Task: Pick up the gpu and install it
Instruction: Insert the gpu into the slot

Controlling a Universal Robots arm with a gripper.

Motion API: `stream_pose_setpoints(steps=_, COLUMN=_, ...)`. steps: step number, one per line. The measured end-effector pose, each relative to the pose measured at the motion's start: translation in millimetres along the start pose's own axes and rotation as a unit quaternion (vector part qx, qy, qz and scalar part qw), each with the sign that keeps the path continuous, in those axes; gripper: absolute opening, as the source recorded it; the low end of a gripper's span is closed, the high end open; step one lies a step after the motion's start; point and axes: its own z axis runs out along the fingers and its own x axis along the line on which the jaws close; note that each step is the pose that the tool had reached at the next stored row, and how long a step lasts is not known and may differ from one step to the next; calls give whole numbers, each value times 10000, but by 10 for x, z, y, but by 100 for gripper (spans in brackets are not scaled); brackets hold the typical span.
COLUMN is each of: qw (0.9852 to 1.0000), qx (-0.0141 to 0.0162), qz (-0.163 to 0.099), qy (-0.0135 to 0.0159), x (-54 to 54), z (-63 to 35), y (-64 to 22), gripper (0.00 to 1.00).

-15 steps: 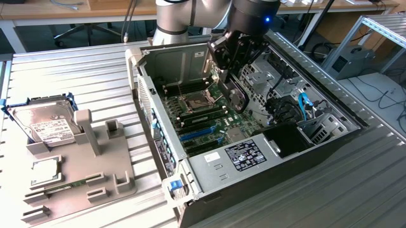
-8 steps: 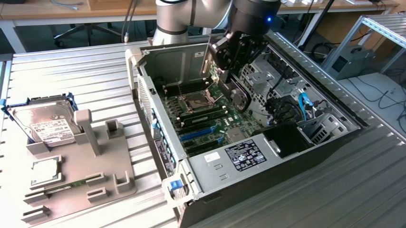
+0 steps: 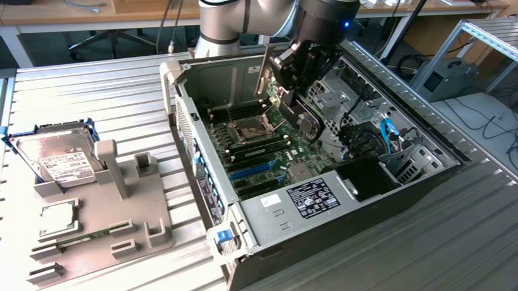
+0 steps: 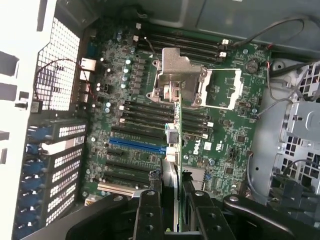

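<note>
Tool (image 4: 175,212) around green gpu (image 3: 309,123), dark fan

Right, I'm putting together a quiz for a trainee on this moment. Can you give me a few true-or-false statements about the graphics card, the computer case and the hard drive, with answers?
1. The claw grips the graphics card over the open computer case. True.
2. The card is seated in the blue slot. False: the card hangs above the motherboard, and the blue slot is bare.
3. The hard drive is mounted inside the case. False: it stands in the grey holder on the table, to the exterior view's left of the case.
4. The processor socket has no cooler on it. True: its metal frame is exposed.
</note>
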Motion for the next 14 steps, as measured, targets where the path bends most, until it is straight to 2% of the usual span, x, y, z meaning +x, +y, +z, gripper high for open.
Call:
stream_pose_setpoints(steps=8, qw=9995, qx=9, qz=-316, qy=8, x=-82, z=-1, y=-16, gripper=26)
stream_pose_setpoints(steps=14, qw=9980, qx=17, qz=-626, qy=15, x=-152, z=-1, y=-30, gripper=26)
